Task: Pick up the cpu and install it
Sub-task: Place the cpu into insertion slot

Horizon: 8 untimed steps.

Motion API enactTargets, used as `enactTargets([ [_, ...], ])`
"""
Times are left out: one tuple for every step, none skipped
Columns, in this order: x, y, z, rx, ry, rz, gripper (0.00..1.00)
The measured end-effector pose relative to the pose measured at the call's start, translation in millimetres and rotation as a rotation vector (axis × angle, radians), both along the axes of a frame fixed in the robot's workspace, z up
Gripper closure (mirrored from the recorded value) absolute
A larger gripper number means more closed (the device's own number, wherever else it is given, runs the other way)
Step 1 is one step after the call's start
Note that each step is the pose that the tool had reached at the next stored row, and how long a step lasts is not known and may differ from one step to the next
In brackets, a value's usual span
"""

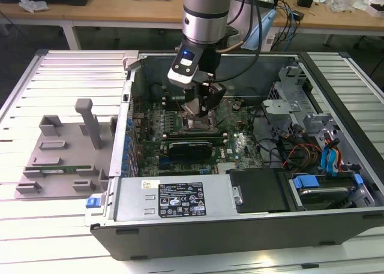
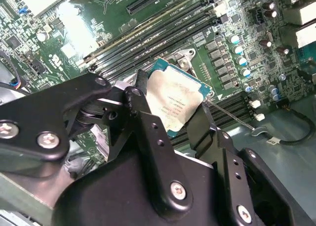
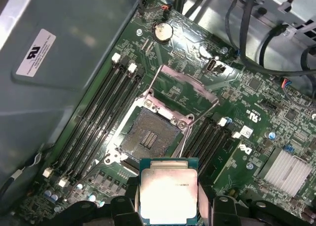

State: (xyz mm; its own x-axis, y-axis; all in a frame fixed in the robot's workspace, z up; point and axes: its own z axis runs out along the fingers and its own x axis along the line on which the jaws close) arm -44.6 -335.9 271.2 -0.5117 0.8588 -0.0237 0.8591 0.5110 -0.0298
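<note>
Exterior view looks down from afar; both close wrist views share cpu (image 2: 177, 100) (image 3: 169, 196), motherboard (image 2: 113, 1) (image 3: 261, 112).

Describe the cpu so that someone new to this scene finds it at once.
Look inside the open computer case, at the green motherboard under the arm's tool. Clamped between the tool's black fingers, near the open socket, is the cpu: a flat square with a shiny silver top, unlike the dark socket and long black memory slots.

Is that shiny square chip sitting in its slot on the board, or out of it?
Out. The gripper holds the cpu by its edges; the socket lies bare, its frame flipped open.
</note>
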Motion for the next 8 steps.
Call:
enactTargets([
  [0.0,0.0,0.0,0.0,0.0,-0.008,0.45],
  [0.0,0.0,-0.1,-0.0001,0.0,-0.02,0.45],
  [0.0,0.0,-0.1,-0.0003,0.0,-0.035,0.45],
  [0.0,0.0,-0.2,-0.0003,0.0,-0.05,0.45],
  [0.0,0.0,-0.2,-0.0003,0.0,-0.06,0.45],
  [0.0,0.0,-0.2,-0.0005,0.0,-0.071,0.45],
  [0.0,0.0,-0.2,-0.0004,0.0,-0.077,0.45],
  [0.0,0.0,-0.3,-0.0005,0.0,-0.084,0.45],
])
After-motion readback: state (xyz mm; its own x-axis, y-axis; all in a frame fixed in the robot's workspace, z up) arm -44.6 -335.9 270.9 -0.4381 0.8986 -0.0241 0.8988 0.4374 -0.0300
